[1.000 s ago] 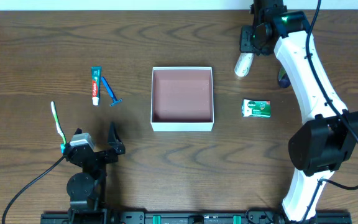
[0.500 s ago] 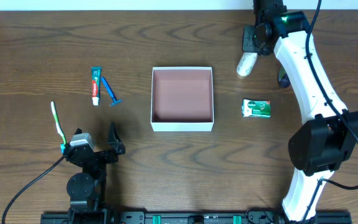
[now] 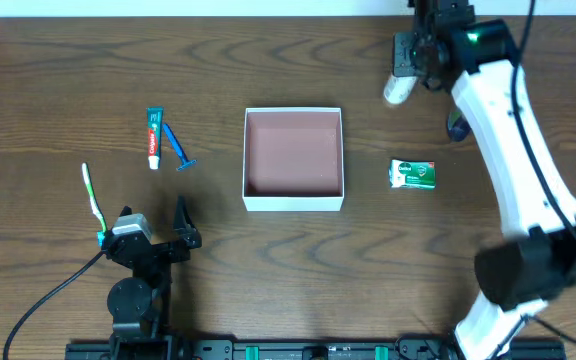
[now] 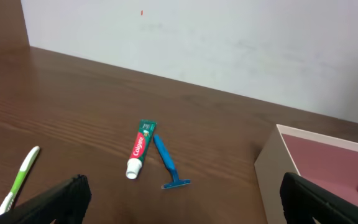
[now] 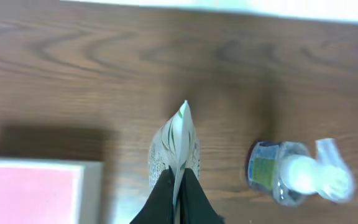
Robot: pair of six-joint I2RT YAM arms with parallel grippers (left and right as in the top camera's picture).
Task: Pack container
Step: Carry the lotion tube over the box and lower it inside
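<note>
The container (image 3: 293,203) is a square white-walled box with a reddish-brown inside, standing open in the middle of the table; its corner shows in the left wrist view (image 4: 271,174) and the right wrist view (image 5: 91,186). My right gripper (image 3: 412,68) hangs behind and to the right of it, shut on the flat crimped end of a white tube (image 3: 397,90). Seen from the right wrist, the tube (image 5: 175,144) hangs pinched between the two dark fingers of that gripper (image 5: 179,182). My left gripper (image 3: 180,228) rests open near the front left, and in its own view the gripper (image 4: 182,208) holds nothing.
A toothpaste tube (image 3: 153,137) and a blue razor (image 3: 179,147) lie left of the container, a green-and-white toothbrush (image 3: 93,197) further left. A green soap packet (image 3: 412,174) lies right of the container. A clear pump bottle (image 5: 284,171) stands just right of the held tube.
My right gripper has shut on the white tube and carried it a little toward the back right. The left arm has not moved.
</note>
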